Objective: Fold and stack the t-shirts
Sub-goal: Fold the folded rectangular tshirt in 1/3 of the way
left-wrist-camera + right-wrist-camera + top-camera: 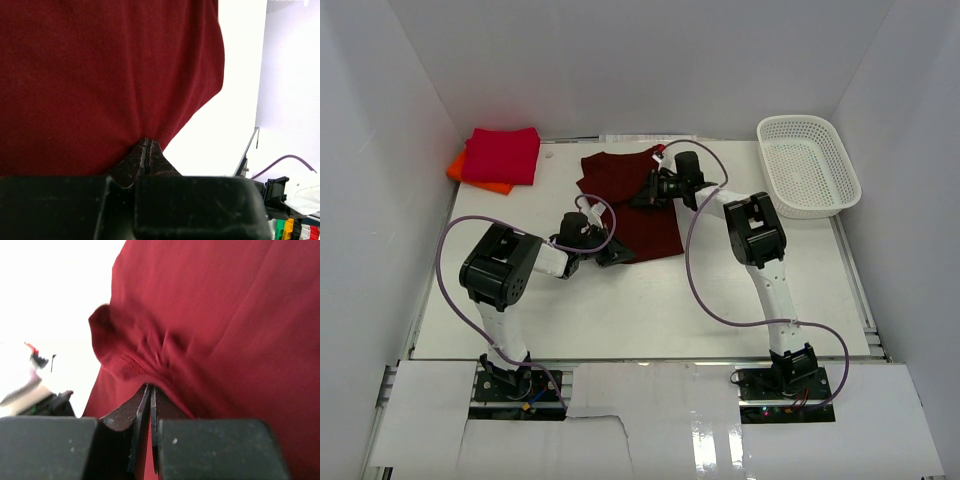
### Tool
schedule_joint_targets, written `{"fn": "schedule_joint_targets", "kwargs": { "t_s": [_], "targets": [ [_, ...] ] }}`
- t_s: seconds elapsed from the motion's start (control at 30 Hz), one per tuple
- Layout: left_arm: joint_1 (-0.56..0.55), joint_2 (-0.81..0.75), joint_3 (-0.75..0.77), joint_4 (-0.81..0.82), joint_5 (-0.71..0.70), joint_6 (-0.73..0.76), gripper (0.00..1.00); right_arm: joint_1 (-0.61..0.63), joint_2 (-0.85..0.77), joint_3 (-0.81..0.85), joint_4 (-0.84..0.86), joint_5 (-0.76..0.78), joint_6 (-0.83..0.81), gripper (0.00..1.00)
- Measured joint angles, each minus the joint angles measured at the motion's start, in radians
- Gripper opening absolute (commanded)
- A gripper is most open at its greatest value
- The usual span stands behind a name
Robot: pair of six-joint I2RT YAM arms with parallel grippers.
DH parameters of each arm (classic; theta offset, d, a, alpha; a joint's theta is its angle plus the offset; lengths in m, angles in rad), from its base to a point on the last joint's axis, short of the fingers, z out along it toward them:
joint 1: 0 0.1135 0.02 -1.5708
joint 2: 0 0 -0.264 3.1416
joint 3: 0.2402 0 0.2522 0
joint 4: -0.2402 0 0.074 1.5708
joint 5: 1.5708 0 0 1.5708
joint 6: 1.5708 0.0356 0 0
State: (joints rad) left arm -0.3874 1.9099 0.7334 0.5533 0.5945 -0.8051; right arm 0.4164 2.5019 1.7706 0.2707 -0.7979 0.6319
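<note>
Mid-table, toward the rear: dark maroon t-shirt (615,175), rumpled and partly doubled over, lying on white table (650,310). Near hem caught by left gripper (617,255), jaws pressed tight on a pinch of cloth, fabric puckering at the tips in left wrist view. Right-side edge, further back, nipped by right gripper (641,197), jaws likewise clamped on a bunched fold w/ a stitched hem just above the tips. Shirt's near-right corner rounded and slack beside bare tabletop.

Room to move: broad bare stretch of table btw shirt and arm bases; another bare strip btw shirt and basket on the right. Walls close in on 3 sides: left, rear, right.

Rear-left corner: crimson-red t-shirt (502,155), folded square, stacked on orange t-shirt (458,168), w/ only the orange one's left and near edges peeking out. Stack well apart from the maroon shirt.

Rear-right corner: white mesh basket (805,165), set at an angle near table's right edge, well apart from all 3 shirts, showing only its own mesh floor inside.
</note>
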Motion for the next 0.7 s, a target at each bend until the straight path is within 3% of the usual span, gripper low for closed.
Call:
{"fn": "schedule_joint_targets", "kwargs": {
  "t_s": [0.23, 0.33, 0.6, 0.7],
  "targets": [
    [0.000, 0.000, -0.003, 0.001, 0.015, 0.002, 0.00, -0.023, 0.188, 0.372, -0.090, 0.039, -0.011, 0.10],
    [0.000, 0.000, -0.008, 0.000, 0.031, 0.002, 0.00, -0.045, 0.223, 0.441, -0.085, 0.056, -0.002, 0.11],
    [-0.003, -0.016, -0.028, -0.015, 0.059, 0.006, 0.00, -0.108, 0.140, 0.308, -0.046, 0.069, -0.029, 0.13],
    [-0.011, -0.033, -0.042, -0.031, 0.062, 0.013, 0.00, -0.122, 0.027, 0.183, -0.069, 0.071, -0.067, 0.23]
  ]
}}
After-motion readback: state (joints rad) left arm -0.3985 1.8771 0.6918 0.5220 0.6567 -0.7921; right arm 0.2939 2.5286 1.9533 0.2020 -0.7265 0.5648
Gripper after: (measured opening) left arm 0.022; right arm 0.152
